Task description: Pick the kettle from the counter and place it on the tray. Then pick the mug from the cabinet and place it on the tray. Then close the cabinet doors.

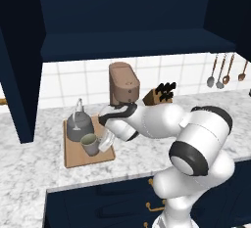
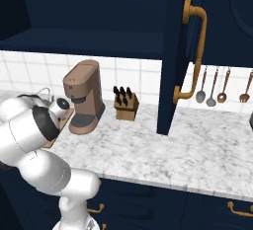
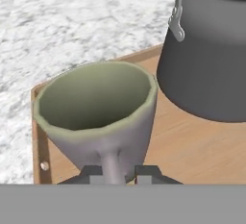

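The wooden tray (image 1: 73,161) lies on the marble counter (image 1: 29,158), and everything that matters sits on it. The dark kettle (image 1: 79,125) stands on the tray's far half, upright, its thin handle arching above the lid. Just in front of it, on the near half, is the mug (image 1: 89,144), grey-beige with a pale green inside, resting close beside the kettle's belly but seemingly not quite touching it. The gripper (image 1: 106,143) is low on the mug's right side, and in the hand view its two dark tips sit either side of the mug's handle (image 3: 111,165) with only a narrow gap between them. Whether they pinch the handle or have just let go, I cannot tell from here.

So the kettle step looks finished and the mug step is at its very end: the mug appears set down on the tray. What is left is the cabinet (image 1: 132,11) above the tray, whose doors stand open. One door (image 2: 185,51), with its curved brass handle (image 2: 193,56), juts out over the counter well to the right of the tray, past the brown coffee machine (image 2: 84,95) and the knife block (image 2: 125,104). The next move calls for freeing the handle cleanly, drawing back without nudging the mug, then lifting to push each door shut.
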Motion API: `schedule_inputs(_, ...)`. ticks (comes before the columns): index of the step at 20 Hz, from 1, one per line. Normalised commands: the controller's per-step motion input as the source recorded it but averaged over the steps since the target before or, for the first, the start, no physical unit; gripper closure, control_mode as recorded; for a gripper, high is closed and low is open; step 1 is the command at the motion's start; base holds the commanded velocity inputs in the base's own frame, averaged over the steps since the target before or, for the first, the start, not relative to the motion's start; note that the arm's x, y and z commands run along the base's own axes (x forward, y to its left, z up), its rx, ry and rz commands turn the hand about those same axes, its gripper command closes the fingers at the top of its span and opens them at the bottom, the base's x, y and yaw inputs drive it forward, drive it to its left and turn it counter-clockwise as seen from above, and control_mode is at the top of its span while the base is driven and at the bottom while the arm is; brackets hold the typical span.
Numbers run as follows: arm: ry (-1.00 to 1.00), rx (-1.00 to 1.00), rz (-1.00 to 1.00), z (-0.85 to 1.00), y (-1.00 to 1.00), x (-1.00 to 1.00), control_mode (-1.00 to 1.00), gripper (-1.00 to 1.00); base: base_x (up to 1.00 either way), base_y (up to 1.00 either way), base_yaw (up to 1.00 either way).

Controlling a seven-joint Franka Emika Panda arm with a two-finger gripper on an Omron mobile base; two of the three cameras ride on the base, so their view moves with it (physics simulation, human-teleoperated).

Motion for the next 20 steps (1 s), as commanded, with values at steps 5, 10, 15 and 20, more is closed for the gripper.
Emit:
schedule_inputs(5,-0.01,0.0,0.0,-0.13,-0.3,-0.07,-1.0,-1.0,0.0,0.0,0.0)
schedule_inputs(10,-0.12,0.0,0.0,0.25,-0.13,-0.15,-1.0,-1.0,0.0,0.0,0.0)
schedule_inputs(15,-0.04,0.0,-0.05,0.73,-0.08,-0.29,-1.0,-1.0,0.0,0.0,0.0)
schedule_inputs(20,0.0,0.0,-0.11,0.75,-0.11,-0.55,-1.0,-1.0,0.0,0.0,0.0)
